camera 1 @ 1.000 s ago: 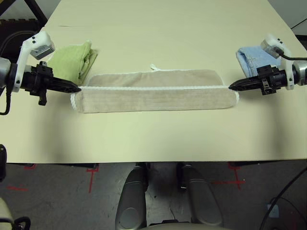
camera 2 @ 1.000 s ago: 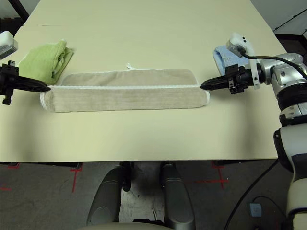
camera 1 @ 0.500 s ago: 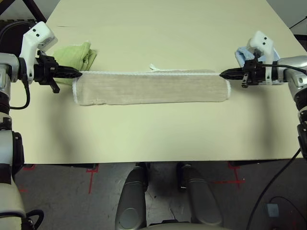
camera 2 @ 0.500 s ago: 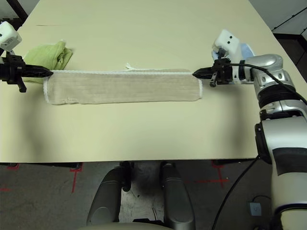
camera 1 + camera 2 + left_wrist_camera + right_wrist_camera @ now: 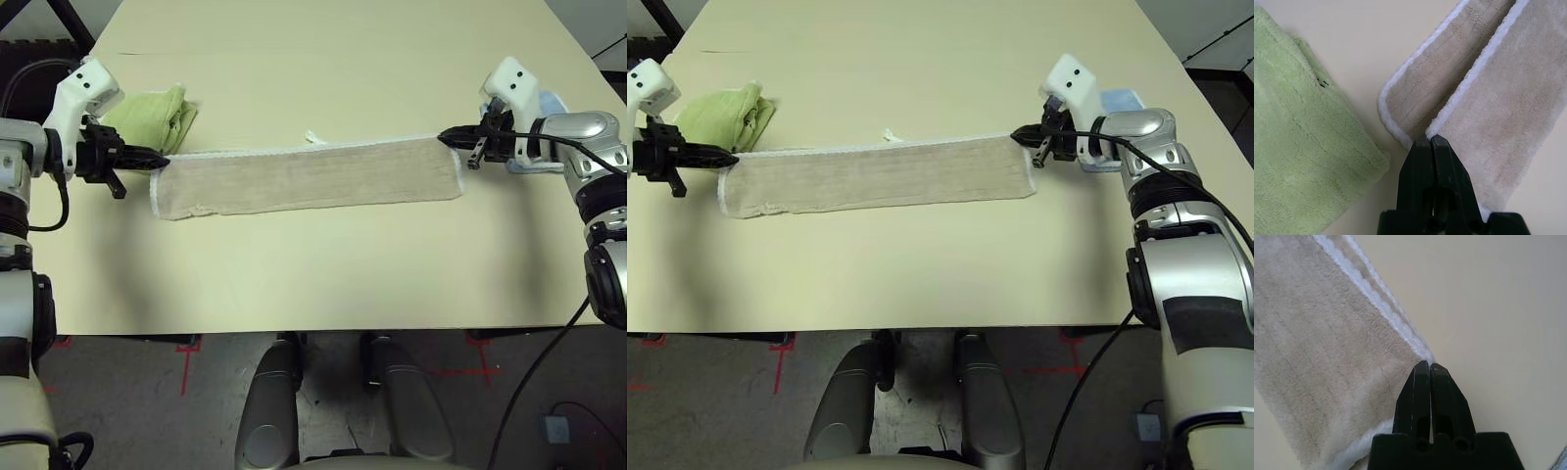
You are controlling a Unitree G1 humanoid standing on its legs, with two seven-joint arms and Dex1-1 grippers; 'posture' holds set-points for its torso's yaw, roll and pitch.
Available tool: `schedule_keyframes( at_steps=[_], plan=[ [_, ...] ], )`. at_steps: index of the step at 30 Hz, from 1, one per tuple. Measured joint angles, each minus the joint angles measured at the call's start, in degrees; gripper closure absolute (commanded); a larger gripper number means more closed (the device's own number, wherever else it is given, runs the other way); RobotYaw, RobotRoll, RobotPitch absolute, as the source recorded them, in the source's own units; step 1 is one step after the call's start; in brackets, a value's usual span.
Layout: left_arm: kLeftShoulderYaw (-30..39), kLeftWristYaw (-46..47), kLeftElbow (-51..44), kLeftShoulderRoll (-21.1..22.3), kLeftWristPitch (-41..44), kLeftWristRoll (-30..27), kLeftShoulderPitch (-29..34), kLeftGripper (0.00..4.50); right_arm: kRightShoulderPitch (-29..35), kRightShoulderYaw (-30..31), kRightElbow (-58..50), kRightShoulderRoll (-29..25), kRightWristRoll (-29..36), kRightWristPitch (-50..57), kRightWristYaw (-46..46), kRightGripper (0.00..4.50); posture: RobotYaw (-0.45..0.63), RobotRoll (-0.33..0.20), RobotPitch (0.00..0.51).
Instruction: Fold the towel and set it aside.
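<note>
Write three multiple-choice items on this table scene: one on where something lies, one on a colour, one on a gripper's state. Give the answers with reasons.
1. Where does the green towel lie?
A. on top of the beige towel
B. at the beige towel's left end, on its far side
C. at the table's near edge

2. What colour is the edging of the beige towel?
A. white
B. blue
C. black

3. How is the left gripper?
A. wide open above the table
B. shut on the green towel
C. shut on the beige towel's corner

Answers:
1 B: the head views show it just behind the left end, beside the left gripper.
2 A: a white stitched rim runs along the far edge and round both ends.
3 C: the left wrist view shows the fingers pressed together at the white-edged corner; the right gripper pinches the other end likewise.
</note>
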Motion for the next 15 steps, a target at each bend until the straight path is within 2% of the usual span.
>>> schedule_keyframes(
  at_steps=[15],
  plan=[
    [0.26,6.05,4.65,-3.3,-5.31,2.11,-0.26,4.47,0.16,-0.15,0.18,0.71,-1.59,0.0,-1.34,4.5,-0.05,0.0,0.278]
  ],
)
